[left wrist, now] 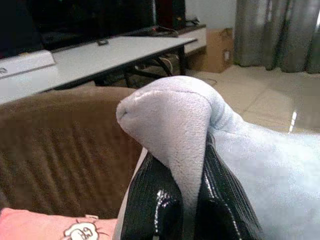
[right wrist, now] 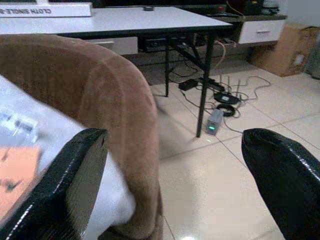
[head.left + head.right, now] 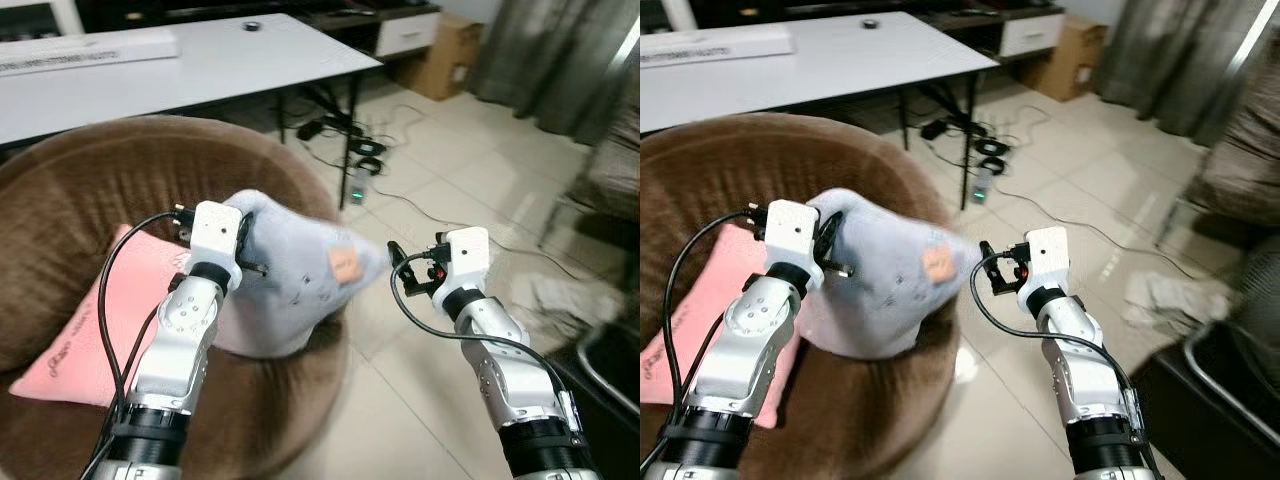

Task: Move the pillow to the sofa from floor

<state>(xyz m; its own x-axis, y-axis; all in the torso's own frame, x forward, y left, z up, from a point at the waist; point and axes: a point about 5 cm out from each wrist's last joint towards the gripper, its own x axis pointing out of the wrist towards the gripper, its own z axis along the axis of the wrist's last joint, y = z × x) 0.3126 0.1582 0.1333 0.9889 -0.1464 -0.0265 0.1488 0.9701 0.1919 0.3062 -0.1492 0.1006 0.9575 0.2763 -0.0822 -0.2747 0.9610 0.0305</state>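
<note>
The left gripper (image 1: 187,210) has its jaws clamped on a corner of the grey pillow (image 3: 295,285), which it holds above the round brown sofa (image 3: 120,180) (an orange patch shows on the fabric). The right gripper (image 2: 175,185) hangs just beside the pillow's other end, jaws wide apart. A pink cushion (image 3: 85,335) lies on the sofa seat; behind stands a white desk (image 3: 220,60)

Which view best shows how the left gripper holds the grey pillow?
The left wrist view: its fingers pinch a corner of the grey pillow close up. The eye views show the left gripper at the pillow's edge, above the brown sofa.
</note>
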